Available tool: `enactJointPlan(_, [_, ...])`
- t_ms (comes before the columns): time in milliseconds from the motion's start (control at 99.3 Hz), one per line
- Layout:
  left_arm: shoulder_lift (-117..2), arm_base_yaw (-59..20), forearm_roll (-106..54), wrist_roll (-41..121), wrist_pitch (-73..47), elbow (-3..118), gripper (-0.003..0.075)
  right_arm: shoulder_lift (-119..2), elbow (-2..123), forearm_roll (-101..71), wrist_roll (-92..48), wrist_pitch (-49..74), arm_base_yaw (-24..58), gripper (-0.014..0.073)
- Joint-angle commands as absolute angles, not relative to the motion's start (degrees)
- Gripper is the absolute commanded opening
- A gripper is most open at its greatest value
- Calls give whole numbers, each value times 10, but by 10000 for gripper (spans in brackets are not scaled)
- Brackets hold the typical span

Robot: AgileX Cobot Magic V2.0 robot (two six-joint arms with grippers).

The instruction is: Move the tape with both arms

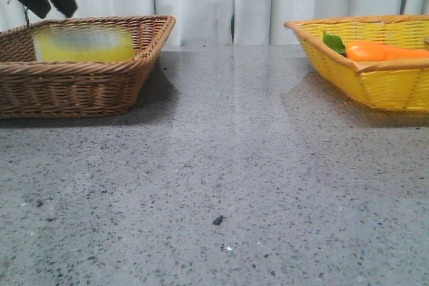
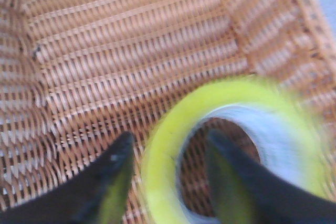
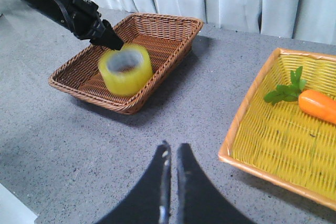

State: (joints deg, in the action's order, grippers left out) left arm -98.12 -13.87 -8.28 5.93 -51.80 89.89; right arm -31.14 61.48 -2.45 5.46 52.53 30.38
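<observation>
Over the brown wicker basket [image 1: 80, 85], at ten o'clock on the worktop [image 1: 221, 179]: start or end of the job, which of the two cannot be told.
Progress: unclear; tape [image 3: 126, 69] in the brown basket, whether yet passed across cannot be told.
Left: cannot be told; whether a lift-out and hand-over between the arms are still to come or already done is not shown.
Left tool [image 2: 168, 182]: spread apart, one finger outside the roll wall and one inside the core; straddling the wall, not pressing on it.
Right tool [image 3: 171, 182]: fingers drawn together on nothing, hanging over bare worktop at about six o'clock, well apart from the tape.
Tape position: inside the brown basket, on or just above its floor; blurred, so contact unclear.
Tape look: wide roll, glossy translucent yellow, pale inner core; print on the core too blurred to read.
Bystander: carrot [image 1: 382, 51] with green leaves lying in the yellow basket, no part of the job.
</observation>
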Motion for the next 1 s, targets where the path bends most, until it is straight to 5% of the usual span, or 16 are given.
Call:
enactJointPlan(0, [-942,-139,-116,52,-496,918,375,-315,619,-26,54,486,304,-66])
enactJointPlan(181, [-857,-162,-142,53,-398,860,202,-249,538,0,54,411,304,-66])
enactJointPlan(524, [-519,-242,-124,54,-129,460,157,-33,360,103,54,283,304,-66])
enactJointPlan(685, [-393,-237,-124,54,-88,331,-21,-17,325,123,54,239,304,-66])
enactJointPlan(987, [-361,-232,-118,57,-75,313,-21,-45,309,123,54,194,304,-66])
